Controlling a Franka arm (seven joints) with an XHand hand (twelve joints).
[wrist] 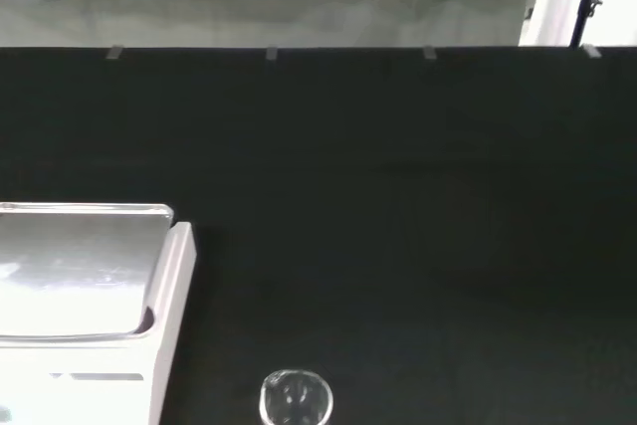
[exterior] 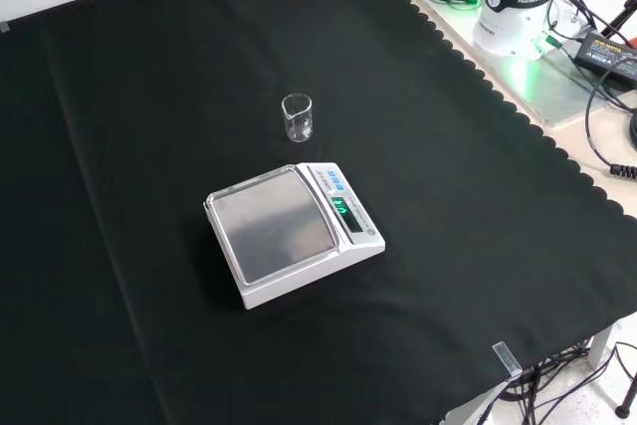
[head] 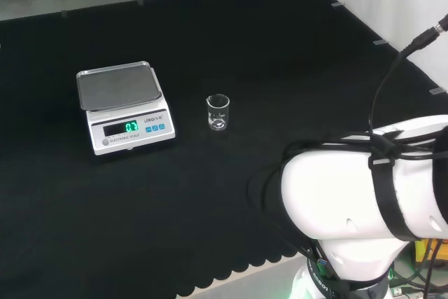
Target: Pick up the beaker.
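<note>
Beaker stands upright just beside the scale, apart.

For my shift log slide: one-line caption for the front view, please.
Small clear beaker stands upright on the black cloth just beyond a digital scale, apart from it.

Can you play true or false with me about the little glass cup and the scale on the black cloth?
1. The beaker stands upright on the cloth. True.
2. The beaker sits on the scale. False: it stands beside the scale, apart from it, on the cloth.
3. The scale's pan has nothing on it. True.
4. The beaker is full of blue liquid. False: it looks clear, with no coloured liquid inside.
5. The scale's display is lit green. True.
6. The cloth is red. False: it is black.
</note>
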